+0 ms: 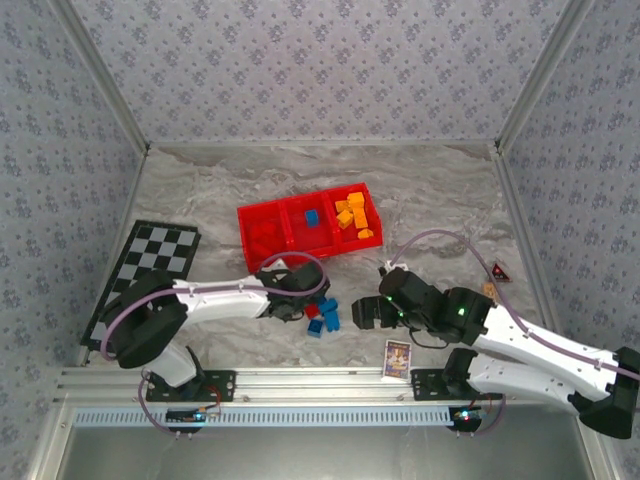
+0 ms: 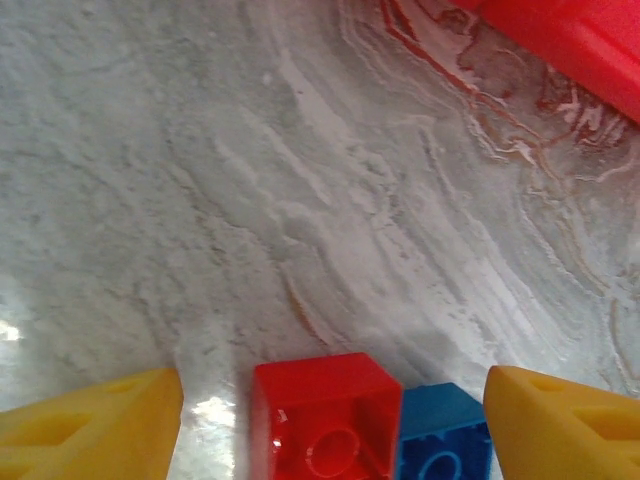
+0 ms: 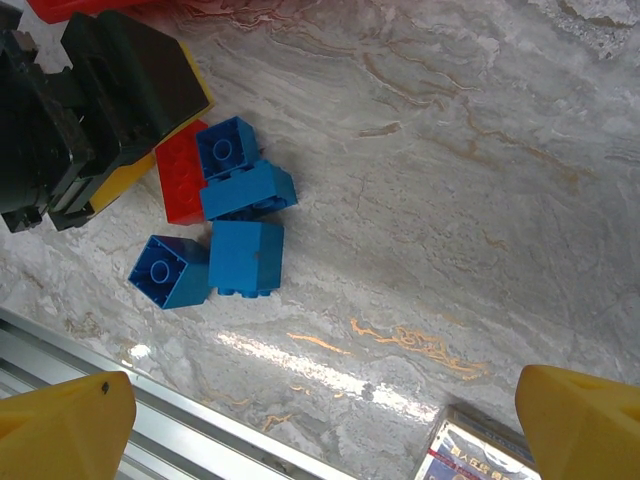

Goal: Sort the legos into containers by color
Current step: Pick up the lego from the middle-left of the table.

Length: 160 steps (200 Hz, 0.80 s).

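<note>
**Both Grippers Held Open Beside a Cluster of Loose Bricks**

A grey-veined marble table top [image 1: 440, 200] is seen enclosed by patterned walls. A black-and-white checkered board [image 1: 150, 262] is laid at its left edge. A bright red rectangular plastic tray [image 1: 247, 222] with low walls and two dividers is set near the middle of the table, slightly angled. Red bricks [image 1: 262, 240] are held in its left compartment, a single blue brick [image 1: 311, 217] in the middle one, and a pile of orange-yellow bricks [image 1: 352, 215] in the right one.

Just in front of the tray, the left gripper [image 2: 332, 392] is lowered close to the table. Its jaws are spread wide, and its yellow fingers [image 2: 90, 425] are seen on either side of a loose red brick [image 2: 320, 420], with gaps left on both sides. A loose blue brick [image 2: 440, 440] is seen touching that red one on its right.

The right gripper [image 3: 320, 425] is held near the same cluster, on its right. Its jaws are likewise parted, and nothing is gripped between them.

A small picture card [image 1: 397, 357] is placed near the front edge of the table, by the right arm's base. In the right wrist view, four loose blue bricks [image 3: 245, 258] are counted, bunched together beside the red one.
</note>
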{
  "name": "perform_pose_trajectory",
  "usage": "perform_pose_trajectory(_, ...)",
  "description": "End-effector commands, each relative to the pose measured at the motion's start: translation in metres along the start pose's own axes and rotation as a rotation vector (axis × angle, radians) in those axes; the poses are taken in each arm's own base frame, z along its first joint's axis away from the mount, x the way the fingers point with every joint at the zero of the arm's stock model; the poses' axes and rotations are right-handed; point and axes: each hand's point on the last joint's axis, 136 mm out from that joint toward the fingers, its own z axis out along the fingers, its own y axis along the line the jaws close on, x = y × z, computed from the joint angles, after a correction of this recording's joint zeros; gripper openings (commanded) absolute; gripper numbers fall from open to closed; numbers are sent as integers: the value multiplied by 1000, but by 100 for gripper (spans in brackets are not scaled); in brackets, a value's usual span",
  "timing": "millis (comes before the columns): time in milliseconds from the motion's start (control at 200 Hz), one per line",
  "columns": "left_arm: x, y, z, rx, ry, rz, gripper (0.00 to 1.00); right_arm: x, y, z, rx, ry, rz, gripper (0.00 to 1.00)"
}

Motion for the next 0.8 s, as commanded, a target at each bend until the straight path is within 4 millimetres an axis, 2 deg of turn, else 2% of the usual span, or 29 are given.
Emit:
perform_pose_trajectory(0, 0, -4, 1, -16, -22, -18, 75, 1, -4, -1, 11, -15, 12, 100)
perform_pose_trajectory(230, 3, -5, 8, -63, -46, 31, 65, 6, -9, -1, 10, -11, 22, 100)
perform_pose_trajectory(405, 5, -2, 14, -90, -57, 62, 50, 12, -14, -3, 12, -6, 29, 100)
perform_pose_trajectory(475, 2, -1, 14, -100, -75, 75, 43, 13, -16, -4, 10, -7, 31, 100)
perform_pose_trajectory(660, -16, 2, 7, -136, -161, 139, 32, 16, -20, -6, 6, -12, 34, 100)
perform_pose_trajectory(795, -26, 1, 6, -155, -183, 180, 27, 15, -20, -5, 8, -16, 39, 100)
